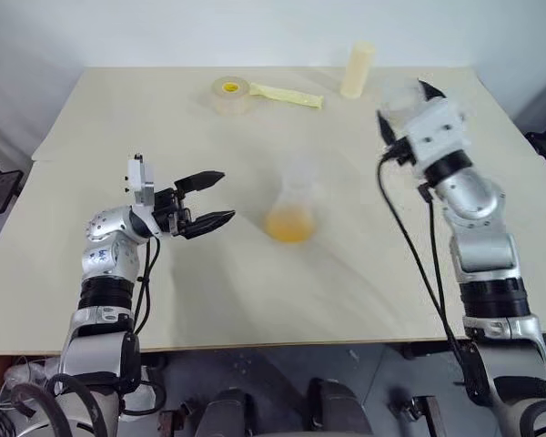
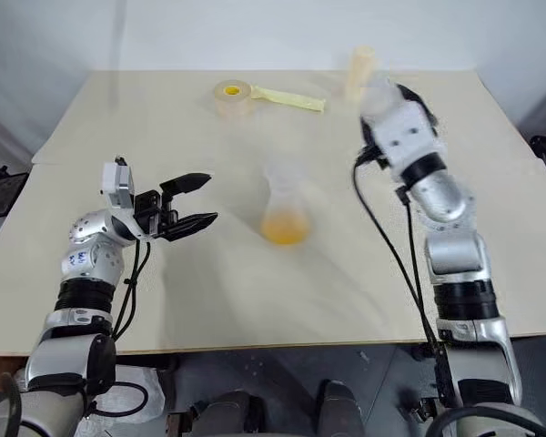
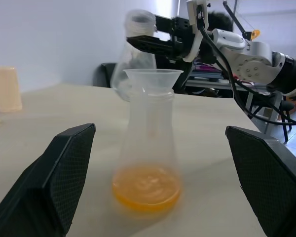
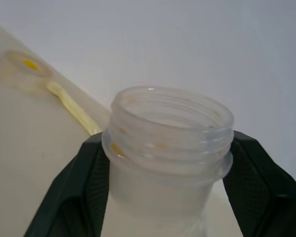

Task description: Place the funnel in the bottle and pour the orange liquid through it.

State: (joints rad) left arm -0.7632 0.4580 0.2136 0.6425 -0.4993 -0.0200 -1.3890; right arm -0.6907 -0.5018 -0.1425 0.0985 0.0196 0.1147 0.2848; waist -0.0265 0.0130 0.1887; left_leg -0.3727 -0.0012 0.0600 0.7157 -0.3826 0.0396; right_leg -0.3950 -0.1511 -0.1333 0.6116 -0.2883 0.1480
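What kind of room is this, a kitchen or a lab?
Probably a workroom or test lab, not a kitchen: a plain table holds a flask-shaped bottle with a funnel, a tape roll, and office clutter shows behind in the left wrist view.

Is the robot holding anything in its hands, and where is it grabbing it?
The right gripper is shut on a clear container, gripping its neck just under the threaded mouth. The left gripper is open and holds nothing.
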